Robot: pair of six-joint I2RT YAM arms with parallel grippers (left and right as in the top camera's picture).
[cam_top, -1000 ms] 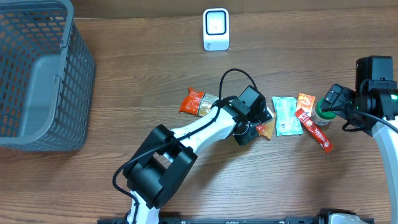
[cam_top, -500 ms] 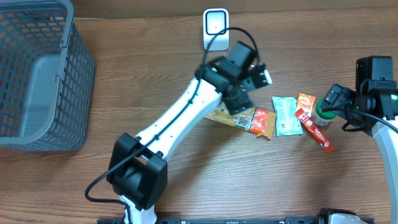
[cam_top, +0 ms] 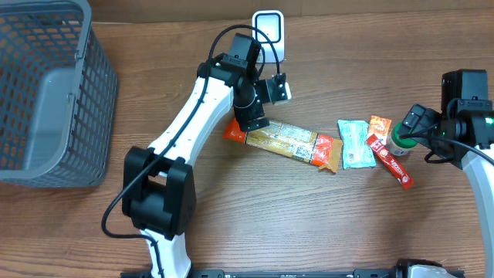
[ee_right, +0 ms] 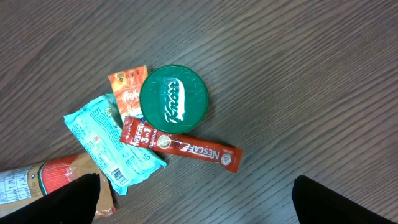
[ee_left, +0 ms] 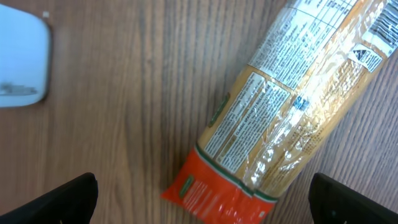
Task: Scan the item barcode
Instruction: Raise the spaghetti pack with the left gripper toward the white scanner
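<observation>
the left claw (cam_top: 252,117) is seen released, its fingers spread wide at the lower corners of the left wrist view and nothing gripped between them. it is held over the left end of a long packet (cam_top: 293,143), just in front of the white scanner (cam_top: 268,35) that stands at the far edge of the bench (cam_top: 154,46). the long packet is laid flat on the bench, near the middle, running left to right with a slight slant. its wrapper is clear over a tan filling, and red is shown at both ends. printed panels of small text are turned upward. whether a barcode is among them cannot be told. the packet and the scanner are apart, with bare wood between them.

the right claw (ee_right: 199,208) is likewise released and is held above a small cluster at the right side. a green lid (ee_right: 173,99) is seen there, with a red coffee sachet (ee_right: 180,144) touching it, an orange sachet (ee_right: 127,87) and a teal packet (ee_right: 109,143). a grey basket (cam_top: 96,116) is placed at the far left.
</observation>
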